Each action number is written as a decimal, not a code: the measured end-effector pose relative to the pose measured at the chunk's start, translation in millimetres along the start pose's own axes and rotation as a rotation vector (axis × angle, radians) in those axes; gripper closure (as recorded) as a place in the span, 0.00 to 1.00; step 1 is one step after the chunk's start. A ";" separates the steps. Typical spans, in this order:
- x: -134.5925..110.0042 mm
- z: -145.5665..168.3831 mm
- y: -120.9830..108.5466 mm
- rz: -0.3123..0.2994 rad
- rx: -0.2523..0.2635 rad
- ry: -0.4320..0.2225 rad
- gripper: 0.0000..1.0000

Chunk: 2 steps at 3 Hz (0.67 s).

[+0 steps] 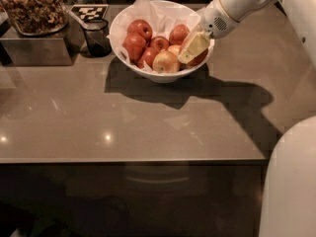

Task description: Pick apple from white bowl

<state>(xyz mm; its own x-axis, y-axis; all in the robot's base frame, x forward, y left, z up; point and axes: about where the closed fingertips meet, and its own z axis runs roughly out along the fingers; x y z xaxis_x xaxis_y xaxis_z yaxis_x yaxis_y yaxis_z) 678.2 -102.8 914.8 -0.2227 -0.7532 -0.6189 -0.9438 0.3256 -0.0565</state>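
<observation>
The white bowl [160,75], lined with crumpled white paper, stands at the back middle of the counter and holds several apples. My gripper [193,47] reaches in from the upper right and sits low inside the bowl's right side. It is closed around a deep red apple [201,59] against the right rim, and only the apple's lower right edge shows. A yellow-pink apple [166,62] lies just left of the gripper. Other red apples [134,46] fill the bowl's left and middle.
A small dark glass cup [96,36] stands left of the bowl, next to a clear container of brown snacks [32,14] on a steel box. A checkered marker [89,11] lies behind the cup. The robot's white body [291,181] fills the lower right.
</observation>
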 end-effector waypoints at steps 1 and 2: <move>-12.7 -16.1 10.5 -0.030 -0.034 -0.066 1.00; -56.1 -53.5 47.2 -0.125 -0.140 -0.202 1.00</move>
<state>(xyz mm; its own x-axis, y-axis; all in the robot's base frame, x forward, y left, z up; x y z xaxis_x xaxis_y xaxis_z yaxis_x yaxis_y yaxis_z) 633.1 -75.8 988.7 -0.0625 -0.6490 -0.7582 -0.9887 0.1442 -0.0419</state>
